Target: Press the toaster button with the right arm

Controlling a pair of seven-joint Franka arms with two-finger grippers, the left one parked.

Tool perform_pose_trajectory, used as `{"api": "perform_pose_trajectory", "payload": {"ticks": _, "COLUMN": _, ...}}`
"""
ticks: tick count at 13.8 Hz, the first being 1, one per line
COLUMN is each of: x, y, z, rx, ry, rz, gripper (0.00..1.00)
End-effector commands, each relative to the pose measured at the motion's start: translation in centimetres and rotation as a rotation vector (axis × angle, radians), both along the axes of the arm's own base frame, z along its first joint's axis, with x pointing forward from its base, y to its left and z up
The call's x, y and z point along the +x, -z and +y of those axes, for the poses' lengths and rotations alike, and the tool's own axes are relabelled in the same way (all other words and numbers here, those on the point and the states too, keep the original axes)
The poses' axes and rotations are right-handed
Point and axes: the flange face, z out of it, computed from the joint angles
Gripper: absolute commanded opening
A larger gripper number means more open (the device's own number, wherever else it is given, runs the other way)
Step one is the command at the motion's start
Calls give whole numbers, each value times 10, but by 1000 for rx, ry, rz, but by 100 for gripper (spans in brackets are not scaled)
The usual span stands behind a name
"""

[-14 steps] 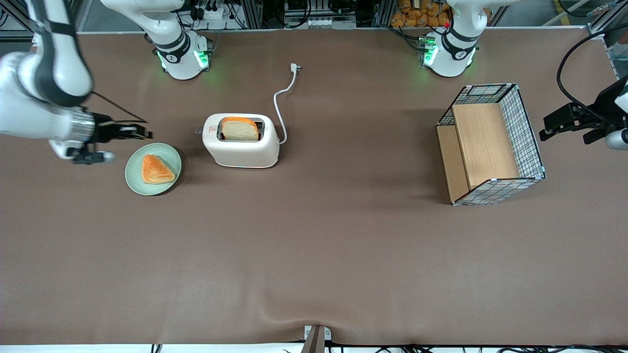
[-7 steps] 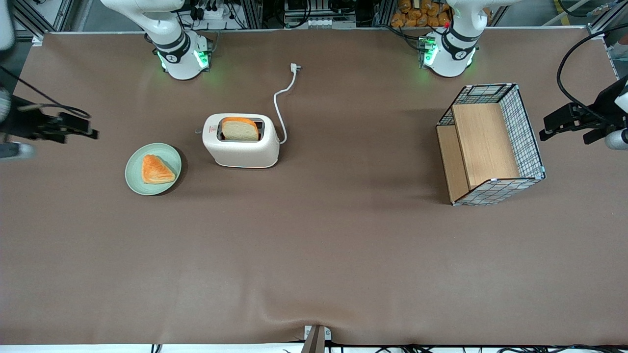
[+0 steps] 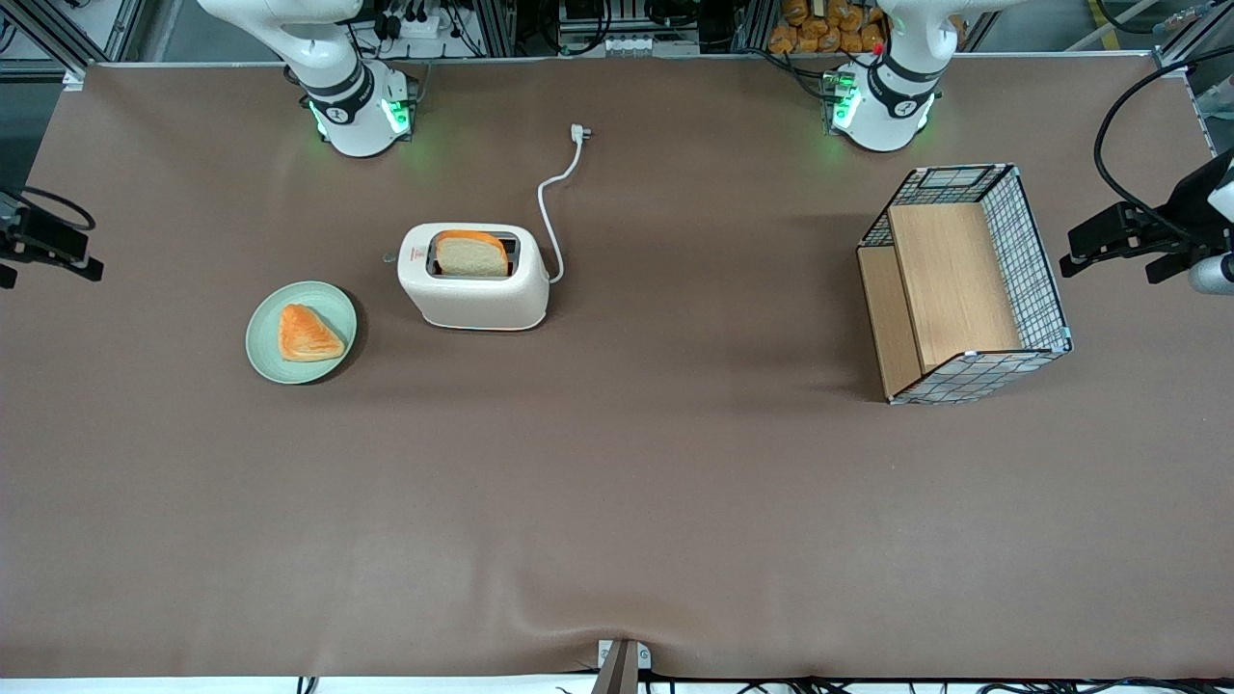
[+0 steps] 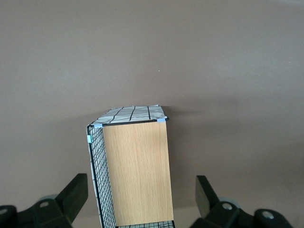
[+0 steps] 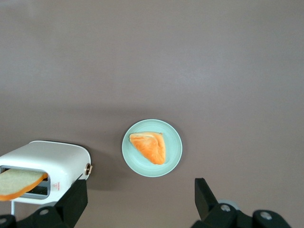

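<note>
The gripper (image 3: 48, 253) hangs at the working arm's end of the table, at about nine o'clock from the toaster (image 3: 474, 280) and well apart from it, its two black fingers (image 5: 71, 203) spread wide with nothing between them. Next along comes a pale green plate (image 3: 260, 359) carrying a triangular pastry (image 3: 307, 333), lying between the gripper and the toaster and a little nearer the front camera, at roughly eight o'clock from the toaster. The toaster button (image 5: 88, 169) sticks out of the toaster's short end facing the plate, a small nub beside the red mark, with a slice of bread (image 3: 471, 254) standing in the slot above. The press looks to be over, since the arm has drawn back clear of everything. The main risk was the path in: a low, straight sweep toward the button could have clipped the plate's rim and shoved the pastry off. With fingers parted, the nub may slip into the gap rather than meet a pad, so nothing goes down. A sideways push rather than a downward one could have slid the light toaster along the cloth, dragging its white cord (image 3: 551, 207). At three o'clock from the toaster, the wire basket (image 3: 1036, 260) sits out of harm's way.
</note>
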Motion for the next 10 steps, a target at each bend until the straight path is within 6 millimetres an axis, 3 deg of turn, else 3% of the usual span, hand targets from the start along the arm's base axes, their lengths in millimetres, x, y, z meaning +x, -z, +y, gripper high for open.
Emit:
{"api": "perform_pose_trajectory", "payload": {"ticks": 1, "x": -21, "y": -44, "z": 26, "rx": -24, "ry": 49, "rz": -26, "gripper": 100}}
{"api": "perform_pose_trajectory", "payload": {"ticks": 3, "x": -37, "y": -51, "z": 34, "rx": -15, "ry": 82, "rz": -29, "gripper": 100}}
{"api": "perform_pose_trajectory", "payload": {"ticks": 7, "x": -55, "y": -50, "z": 17, "rx": -15, "ry": 115, "rz": -14, "gripper": 100}}
{"api": "perform_pose_trajectory", "payload": {"ticks": 10, "x": -51, "y": -49, "z": 15, "rx": -24, "ry": 116, "rz": -21, "gripper": 100}}
